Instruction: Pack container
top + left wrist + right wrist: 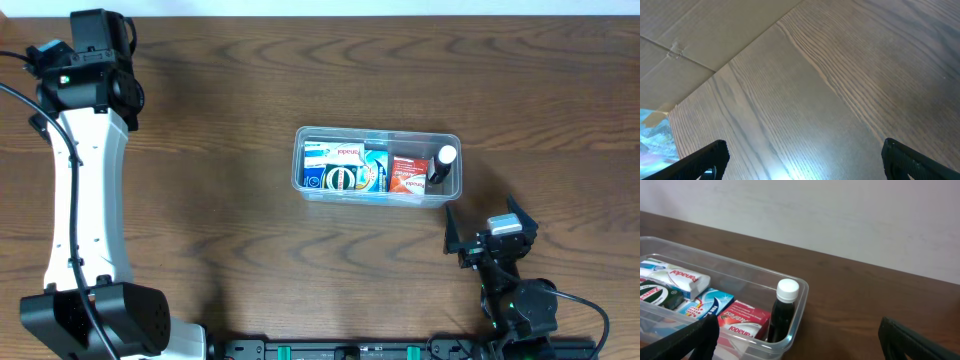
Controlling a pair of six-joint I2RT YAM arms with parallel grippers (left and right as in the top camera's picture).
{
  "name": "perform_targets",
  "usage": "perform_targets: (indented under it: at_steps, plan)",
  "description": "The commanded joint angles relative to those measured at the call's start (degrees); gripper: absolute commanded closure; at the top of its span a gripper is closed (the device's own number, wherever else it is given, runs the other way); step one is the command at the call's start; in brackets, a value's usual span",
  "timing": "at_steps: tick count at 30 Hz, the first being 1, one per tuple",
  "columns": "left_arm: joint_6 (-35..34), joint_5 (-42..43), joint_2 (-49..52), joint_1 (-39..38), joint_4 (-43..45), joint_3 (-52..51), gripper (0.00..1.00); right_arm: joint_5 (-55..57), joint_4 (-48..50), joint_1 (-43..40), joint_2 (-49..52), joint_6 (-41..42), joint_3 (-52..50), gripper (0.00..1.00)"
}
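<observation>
Closest to the lens on the R wrist cam are the two dark fingertips (695, 337) of the R gripper (797, 347). They sit one in each bottom corner of frame, spread wide w/ nothing btwn them, so it's released. Overhead agrees: the jaws are splayed in a V at lower right of frame, aimed up-frame at the container (375, 132). They sit just below its right end, not touching. R arm (520, 305) is folded up short against the bottom edge.

Container lies mid-frame overhead, a bit right of centre, flat on the dark wood table (230, 110), long side running left-right. Inside I read, left to right:
- a white Panadol box (345, 153)
- a blue box (375, 168) next to it
- a red Panadol box (407, 175)
- a dark bottle (443, 165) w/ white cap, standing upright in the right-end corner

On the wrist cam the bottle is v. close to the end wall; can't tell if it touches.

L arm (85, 190) has its base at lower left. Its white link reaches straight up the left side, w/ the wrist at upper left, well apart from the container. On the L wrist cam the L gripper (800, 167) shows a fingertip in each bottom corner, wide apart and empty, over bare table grain. A tan cardboard-like surface (680, 30) fills the upper left of that frame.
</observation>
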Motion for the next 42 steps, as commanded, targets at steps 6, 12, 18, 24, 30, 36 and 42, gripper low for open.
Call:
perform_targets:
  at_steps: [6,12,18,24,30,36,42]
  plan:
    - [0.31,1.14,-7.74,-0.24,-1.57,-4.83,0.02,-0.44,-0.24,-0.66,-0.39,-0.22,-0.13,0.01]
    - [0.31,7.13,-14.78,-0.26,-2.1,-15.39,0.02,-0.44,-0.24,-0.63,-0.39,-0.22,-0.13,0.01]
    - [-1.18,7.28,-23.91,-0.26,-1.29,-30.77,0.02,-0.44,-0.24,-0.66,-0.39,-0.22,-0.13,0.01]
    - [-4.04,11.87,-36.13,-0.26,9.86,-49.75,0.02,-0.44,-0.24,-0.63,-0.39,-0.22,-0.13,0.01]
    - [-4.02,21.38,-49.79,-0.26,27.45,-68.78,0.02,-0.44,-0.24,-0.63,-0.39,-0.22,-0.13,0.01]
    - [-4.0,24.92,-62.58,-0.26,39.32,-81.92,0.02,-0.44,-0.24,-0.63,-0.39,-0.22,-0.13,0.01]
    - [-2.67,25.33,-71.08,-1.2,45.77,-88.3,0.02,-0.44,-0.24,-0.66,-0.39,-0.22,-0.13,0.01]
